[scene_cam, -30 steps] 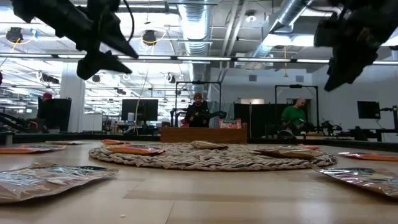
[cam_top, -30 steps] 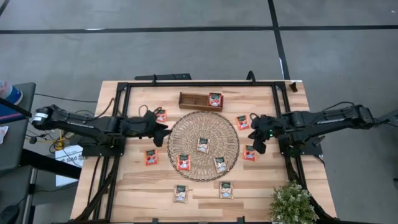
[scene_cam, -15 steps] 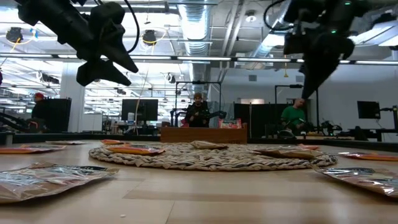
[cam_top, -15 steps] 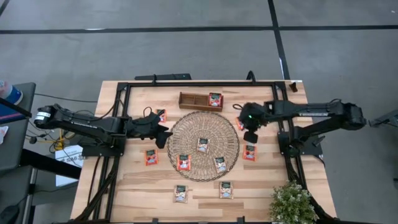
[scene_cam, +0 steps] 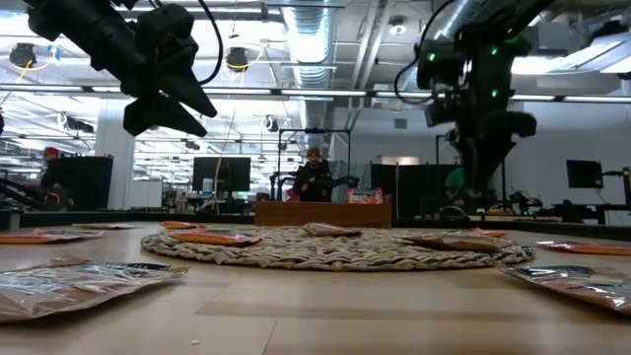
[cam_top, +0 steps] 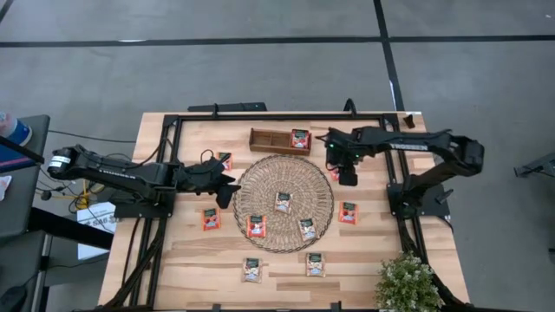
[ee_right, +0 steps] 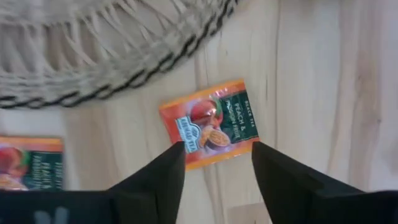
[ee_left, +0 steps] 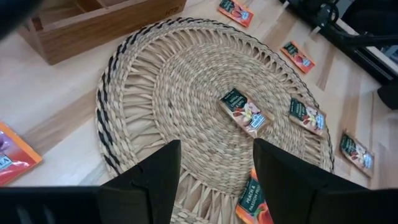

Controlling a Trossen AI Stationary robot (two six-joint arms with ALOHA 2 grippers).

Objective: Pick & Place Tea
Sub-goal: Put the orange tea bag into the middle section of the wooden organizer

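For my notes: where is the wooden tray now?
In the high view, the wooden tray lies at the table's far edge, just beyond the woven mat, holding one red-orange sachet.

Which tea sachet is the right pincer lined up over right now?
The red-orange sachet on bare wood just off the woven mat's right edge, below the open right pincer. Unlike its twin nearer the plant, it sits between the pincer's fingers.

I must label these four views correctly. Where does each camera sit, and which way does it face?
High: overhead, facing straight down; both arms over the light wooden table.
Low: tabletop height, facing the room; arms enter from above.
Left wrist: over the round woven mat; own fingers.
Right wrist: above a red-orange tea sachet; right end effector open.
Shared: all show the mat.
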